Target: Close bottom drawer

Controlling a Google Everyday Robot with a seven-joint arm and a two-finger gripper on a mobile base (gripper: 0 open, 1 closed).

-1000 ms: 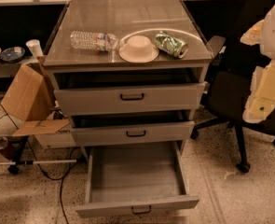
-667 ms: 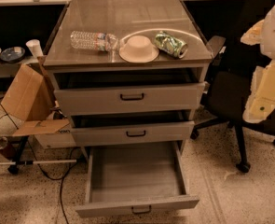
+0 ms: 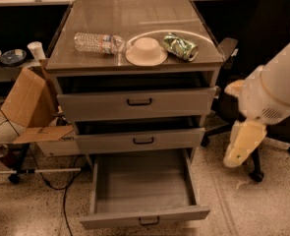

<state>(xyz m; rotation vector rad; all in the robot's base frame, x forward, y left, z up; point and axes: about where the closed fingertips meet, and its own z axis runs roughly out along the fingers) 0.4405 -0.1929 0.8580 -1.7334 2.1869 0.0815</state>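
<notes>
The bottom drawer [image 3: 143, 216] is the lowest of three pale grey drawers and is pulled far out, so its plain grey tray shows with nothing in it. Its narrow front panel carries a small dark handle [image 3: 149, 221] at the centre. My gripper [image 3: 238, 149] hangs at the end of the white arm, to the right of the cabinet at about the height of the middle drawer. It is apart from the cabinet and touches nothing. The middle drawer [image 3: 140, 140] and the top drawer [image 3: 137, 102] both stand slightly ajar.
On the cabinet top [image 3: 134, 18] lie a plastic water bottle [image 3: 98, 42], a white bowl [image 3: 146, 51] and a green crushed can [image 3: 180, 46]. A cardboard box [image 3: 29, 107] and cables lie at the left. A black office chair [image 3: 262, 107] stands at the right, behind my arm.
My arm has swung down and to the left, bringing the gripper closer to the cabinet's right side. The drawers and the objects on top have not moved.
</notes>
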